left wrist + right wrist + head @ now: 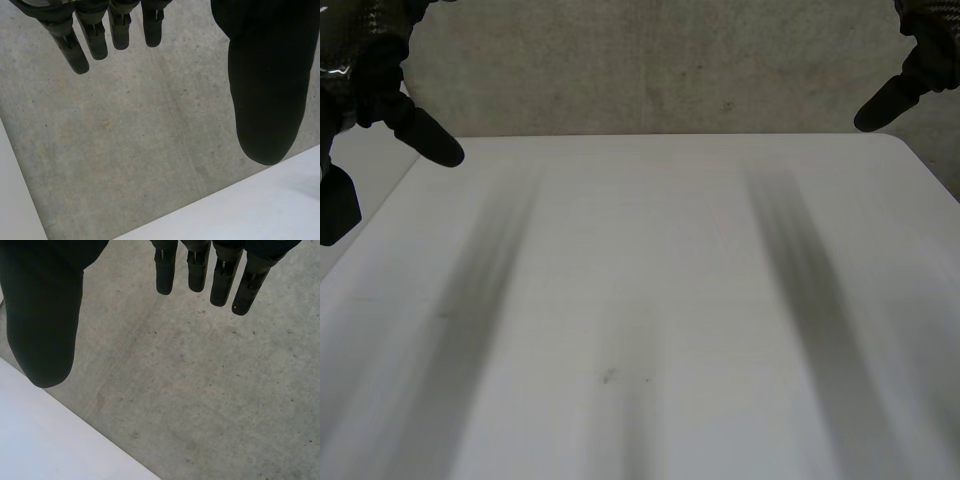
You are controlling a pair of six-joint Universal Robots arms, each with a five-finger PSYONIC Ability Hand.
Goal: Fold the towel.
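L robot hand (382, 95) & R robot hand (910, 80) are held w/ fingers straight, spread, past white desk's (640, 300) far corners, over concrete floor (650, 70).

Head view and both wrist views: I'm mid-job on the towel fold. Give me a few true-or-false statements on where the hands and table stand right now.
1. The left hand is open, with straight fingers that hold nothing. True.
2. The right hand is shut on a towel. False: its fingers are straight and hold nothing.
3. The left hand hangs over concrete floor, past the table's edge. True.
4. A folded towel lies in the middle of the table. False: the head view shows plain white surface there.
5. Both hands press down on the table's middle. False: in the head view they are raised at its far corners, one on each side.
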